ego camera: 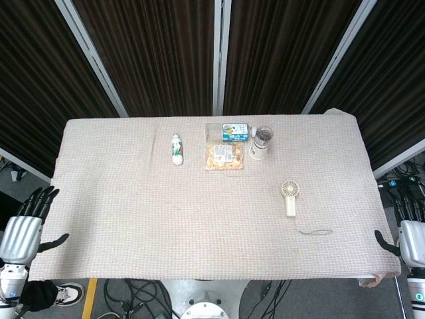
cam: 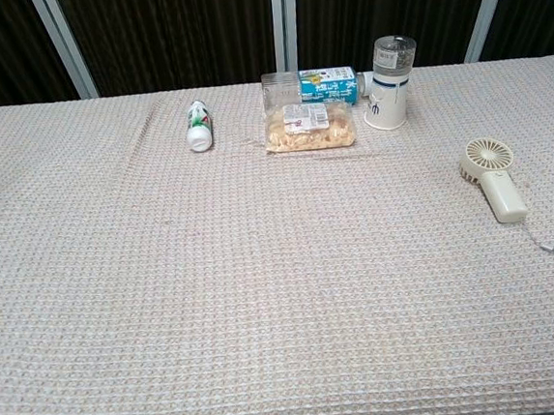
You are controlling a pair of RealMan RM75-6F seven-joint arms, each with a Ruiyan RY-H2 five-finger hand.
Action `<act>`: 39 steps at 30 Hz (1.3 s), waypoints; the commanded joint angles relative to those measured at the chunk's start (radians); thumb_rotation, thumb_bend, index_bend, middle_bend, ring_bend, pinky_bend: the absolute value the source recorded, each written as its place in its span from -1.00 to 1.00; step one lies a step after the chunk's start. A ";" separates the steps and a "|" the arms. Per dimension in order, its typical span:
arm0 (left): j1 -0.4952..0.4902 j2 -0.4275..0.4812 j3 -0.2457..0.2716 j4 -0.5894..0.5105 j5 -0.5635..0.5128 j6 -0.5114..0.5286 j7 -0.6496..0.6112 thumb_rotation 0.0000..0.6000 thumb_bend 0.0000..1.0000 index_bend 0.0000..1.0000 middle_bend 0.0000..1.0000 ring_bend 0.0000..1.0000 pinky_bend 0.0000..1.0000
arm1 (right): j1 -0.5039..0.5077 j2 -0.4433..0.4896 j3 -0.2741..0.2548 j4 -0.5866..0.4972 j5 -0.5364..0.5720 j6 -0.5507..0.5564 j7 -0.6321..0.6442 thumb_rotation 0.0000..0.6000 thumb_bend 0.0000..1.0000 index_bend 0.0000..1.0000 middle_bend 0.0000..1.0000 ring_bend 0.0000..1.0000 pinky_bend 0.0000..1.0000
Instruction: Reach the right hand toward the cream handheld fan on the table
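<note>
Reaching has hardly begun, by my judgement: the right robot hand [ego camera: 410,229] hangs off the table's [ego camera: 133,219] near right corner with fingers spread and nothing held, the left robot hand [ego camera: 23,226] likewise spread and empty off the near left corner. Further in, on the table's right half and well apart from the right robot hand, the cream handheld fan [ego camera: 290,197] lies flat, its long axis running near-to-far, handle toward the robot, round head pointing away, cord trailing toward the near right. Next the right robot hand must travel inward and forward over the table edge toward the handle.
</note>
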 commanded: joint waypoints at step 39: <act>0.001 -0.004 0.011 0.041 -0.011 -0.019 -0.032 1.00 -0.90 -0.88 -0.92 -1.00 -0.63 | 0.277 -0.183 0.037 -0.042 0.207 -0.402 -0.247 1.00 1.00 -0.84 0.90 0.63 0.44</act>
